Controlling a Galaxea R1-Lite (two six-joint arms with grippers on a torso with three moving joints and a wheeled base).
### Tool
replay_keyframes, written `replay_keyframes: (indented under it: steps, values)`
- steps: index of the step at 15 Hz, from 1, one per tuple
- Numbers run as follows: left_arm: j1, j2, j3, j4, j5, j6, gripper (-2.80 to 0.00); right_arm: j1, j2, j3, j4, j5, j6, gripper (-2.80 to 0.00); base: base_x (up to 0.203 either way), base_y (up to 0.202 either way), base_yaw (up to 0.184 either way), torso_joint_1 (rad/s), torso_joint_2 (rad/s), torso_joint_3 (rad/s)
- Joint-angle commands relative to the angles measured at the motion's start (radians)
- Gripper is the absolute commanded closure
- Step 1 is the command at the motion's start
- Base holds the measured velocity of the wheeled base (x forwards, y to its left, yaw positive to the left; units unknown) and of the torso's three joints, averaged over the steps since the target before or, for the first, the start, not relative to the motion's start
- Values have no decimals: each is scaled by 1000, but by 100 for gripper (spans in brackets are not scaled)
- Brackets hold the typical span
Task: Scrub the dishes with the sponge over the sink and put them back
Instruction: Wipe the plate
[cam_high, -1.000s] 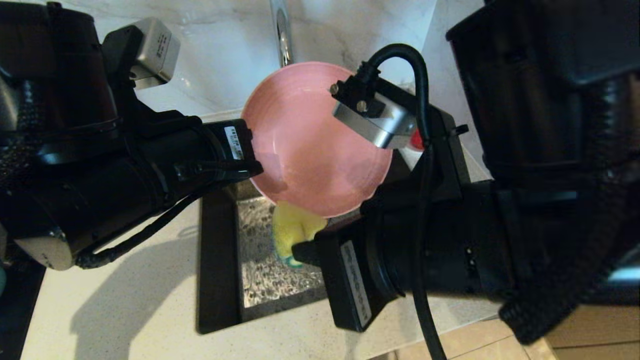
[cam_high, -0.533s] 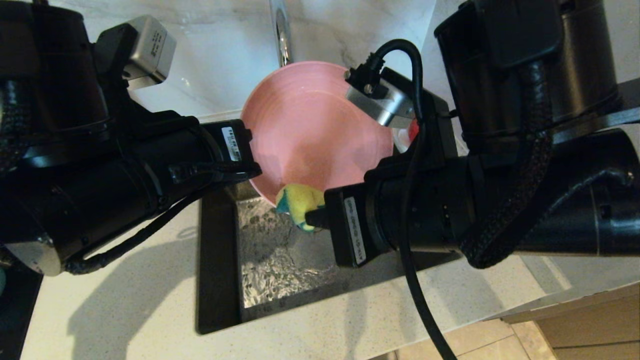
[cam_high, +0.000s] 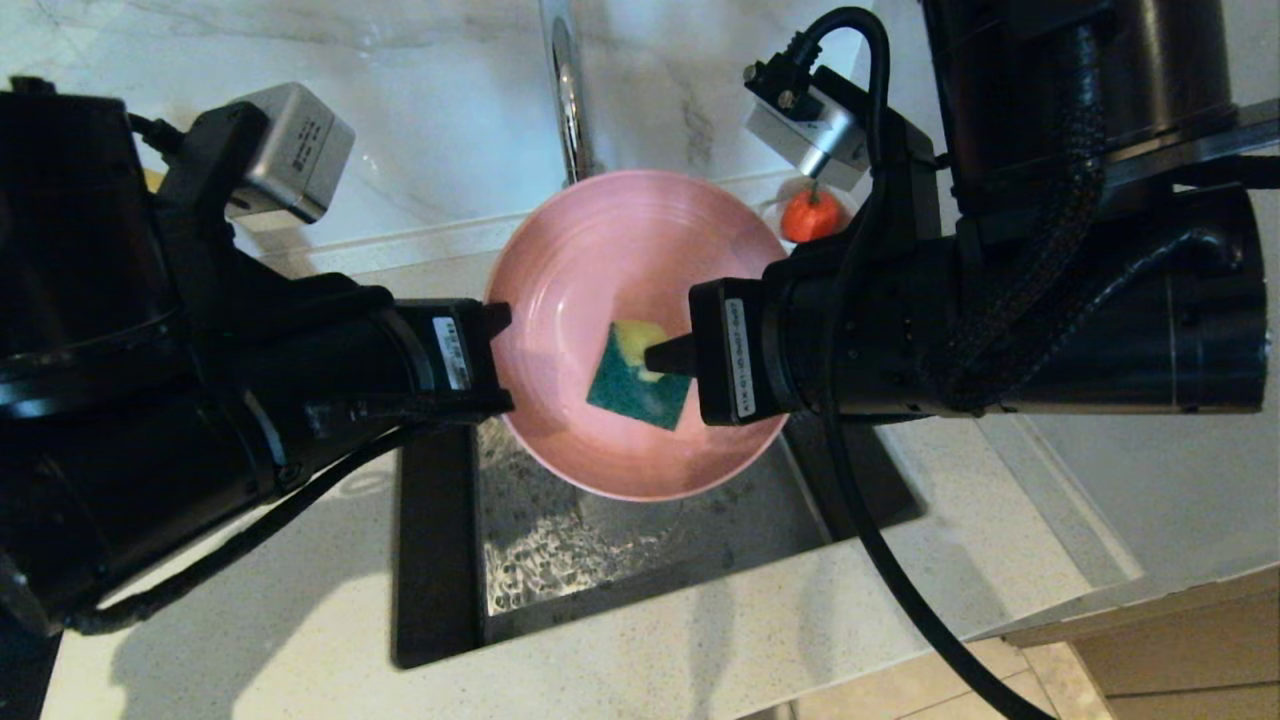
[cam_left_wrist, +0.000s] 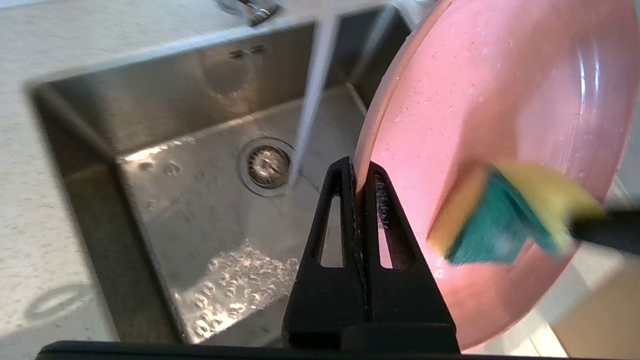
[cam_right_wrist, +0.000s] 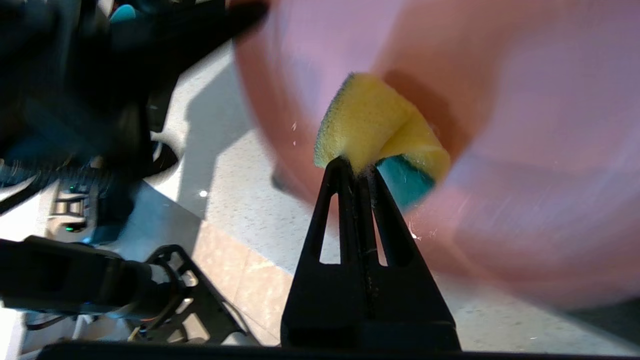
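Plate (cam_high: 600, 300), round matte pink, tilted above steel sink (cam_high: 560, 560) | left gripper (cam_left_wrist: 361, 180) pinched tight on its rim | right gripper (cam_right_wrist: 357, 167) clamped on folded yellow foam sponge (cam_high: 635, 378), green scouring face up, against plate's inner surface

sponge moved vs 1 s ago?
Yes. The sponge, pinched in the right gripper, went from below the pink plate's lower rim, over the sink, up onto the plate's face, toward the faucet.

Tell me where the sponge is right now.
In the head view the sponge is at centre, pinched by the right gripper against the inside of the pink plate, which the left gripper holds by its rim over the sink.
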Motion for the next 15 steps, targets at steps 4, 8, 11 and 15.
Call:
replay_keyframes:
  steps: [4, 8, 11, 15]
  values:
    - [-10, -37, 33, -7, -12, 1, 0, -5, 15, -1, -44, -104, -62, 0, 0, 0, 0, 0, 0, 0]
    - [-8, -37, 37, -8, -7, -3, 0, -15, -10, -22, -44, -105, -83, 0, 0, 0, 0, 0, 0, 0]
    - [-8, -36, 35, -8, -6, -3, 0, -16, -25, -41, -42, -108, -112, 0, 0, 0, 0, 0, 0, 0]
    - [-8, -13, 30, -8, -12, -6, 0, 14, -6, -66, -38, -105, -120, 0, 0, 0, 0, 0, 0, 0]
